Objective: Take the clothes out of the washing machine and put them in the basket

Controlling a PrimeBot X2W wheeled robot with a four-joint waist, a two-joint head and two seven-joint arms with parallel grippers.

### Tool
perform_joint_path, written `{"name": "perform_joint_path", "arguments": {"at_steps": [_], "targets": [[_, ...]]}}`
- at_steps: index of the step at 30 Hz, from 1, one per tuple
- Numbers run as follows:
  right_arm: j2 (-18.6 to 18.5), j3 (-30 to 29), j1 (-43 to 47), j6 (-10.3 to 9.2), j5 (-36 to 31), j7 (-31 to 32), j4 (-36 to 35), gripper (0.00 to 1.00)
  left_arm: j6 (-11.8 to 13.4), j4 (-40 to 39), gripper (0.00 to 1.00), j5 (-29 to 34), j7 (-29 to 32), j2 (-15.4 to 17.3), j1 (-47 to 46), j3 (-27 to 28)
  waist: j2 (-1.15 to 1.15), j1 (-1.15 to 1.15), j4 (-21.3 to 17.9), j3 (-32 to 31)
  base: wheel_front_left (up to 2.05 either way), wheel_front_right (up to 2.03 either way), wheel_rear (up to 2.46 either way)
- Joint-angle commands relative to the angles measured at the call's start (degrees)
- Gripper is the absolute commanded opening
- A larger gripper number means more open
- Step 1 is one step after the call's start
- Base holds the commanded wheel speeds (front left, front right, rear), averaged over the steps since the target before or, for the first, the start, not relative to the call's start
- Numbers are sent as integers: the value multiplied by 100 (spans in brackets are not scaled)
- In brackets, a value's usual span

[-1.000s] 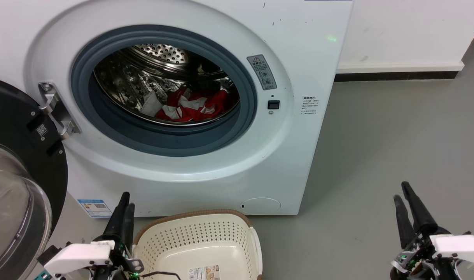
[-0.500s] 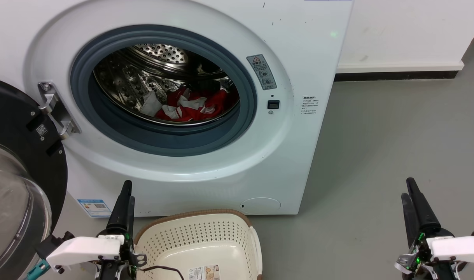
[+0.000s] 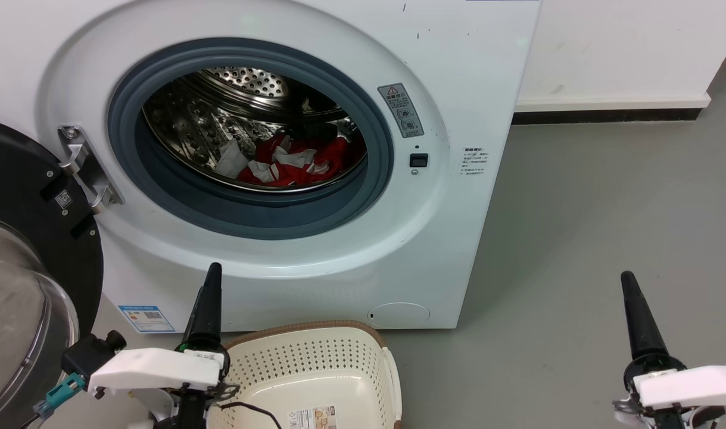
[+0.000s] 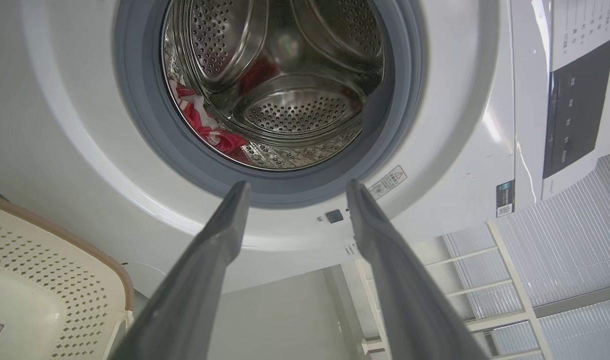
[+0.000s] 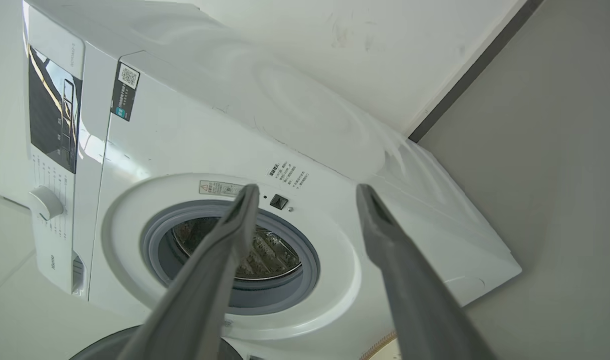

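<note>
We see red/white clothes (image 3: 291, 164) bunched low in drum (image 3: 190, 125) of white washing machine (image 3: 452, 238), door (image 3: 17, 190) open at left; cream basket (image 3: 306, 360) w/ brown rim upright just in front.

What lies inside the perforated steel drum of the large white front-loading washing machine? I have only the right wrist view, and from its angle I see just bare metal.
Observer: The head view shows soft red garments with white panels heaped at the bottom of the drum.
Operator: Is anything in the laundry basket?
Observer: No clothes. The cream perforated plastic basket with a brown rim stands on the grey floor before the machine, with just a printed label inside.
Operator: And the left gripper?
Observer: The left wrist view shows the left gripper with fingers apart, holding nothing, aimed at the grey-rimmed porthole.
</note>
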Motion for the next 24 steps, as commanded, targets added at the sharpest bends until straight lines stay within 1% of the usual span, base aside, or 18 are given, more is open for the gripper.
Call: {"name": "perform_joint_path", "arguments": {"at_steps": [1, 8, 14, 24], "targets": [[-15, 33, 5, 1, -337, -68, -174, 100, 51, -163, 100, 244, -65, 15, -38, -51, 0, 0, -1, -2, 0, 0, 0], [-15, 74, 136, 1, -1249, -172, -348, 100, 183, -252, 100, 1080, -210, 16, 14, -204, 0, 0, 10, -14, 0, 0, 0], [-16, 123, 245, 2, -1863, -177, -485, 100, 281, -295, 100, 1767, -327, 16, 46, -345, 0, 0, 25, -20, 0, 0, 0], [-16, 125, 403, 2, -2778, -151, -772, 100, 402, -446, 100, 2715, -507, 18, 104, -457, 0, 0, 39, -24, 0, 0, 0]]}}
